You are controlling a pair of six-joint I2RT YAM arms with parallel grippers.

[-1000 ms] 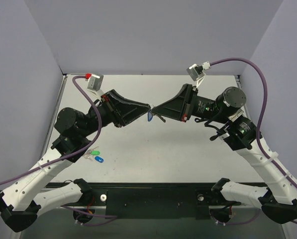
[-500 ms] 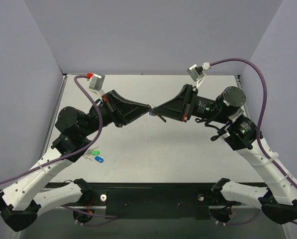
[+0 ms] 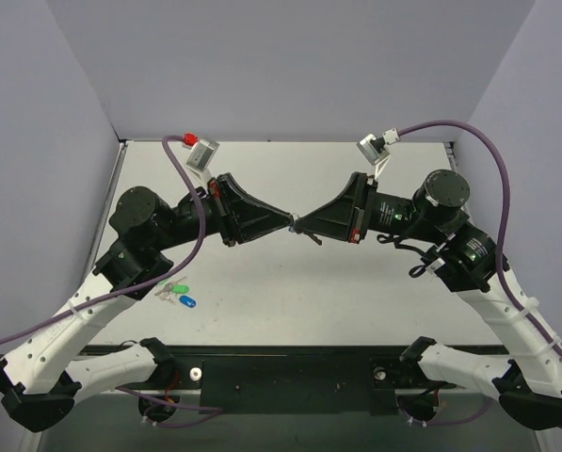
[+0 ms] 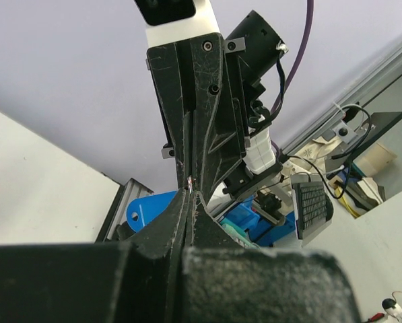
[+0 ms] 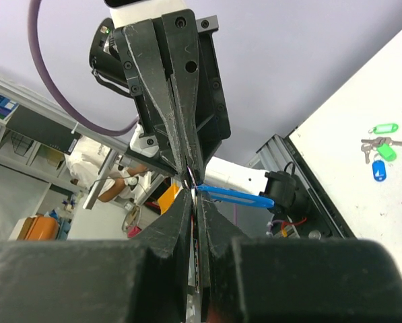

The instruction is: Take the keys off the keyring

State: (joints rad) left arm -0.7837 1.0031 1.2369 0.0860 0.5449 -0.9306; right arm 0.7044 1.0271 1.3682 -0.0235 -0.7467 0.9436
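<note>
Overhead, the left jaws and right jaws meet tip to tip above the middle of the desk [image 3: 356,292], both clenched. The keyring [image 3: 295,224] sits right at that meeting point, held clear of the surface and almost wholly hidden by the black tips. I make out only a speck of blue. The key I cannot pick out here. A bunch of spare tags [image 3: 177,292] lies well apart, toward the desk's front left, and I would leave it alone.

On the left wrist camera, my own jaws are pressed together, with the right jaws nose-on just beyond them. A thin glint of metal [image 4: 189,182] shows where the two sets of tips meet. I cannot tell whether it is key or ring.

The right wrist camera shows the mirror of that. These jaws are clamped tight, and a blue key tag shows at their tips.

I judge this to be the pull-apart step. To do it well, I would keep both grips firm and twist one wrist slightly so the key's hole follows the ring's coil toward its open end. Then I would draw the jaws apart slowly, not yank. The risk is a slip from either pinch, which would drop everything onto the desk.
</note>
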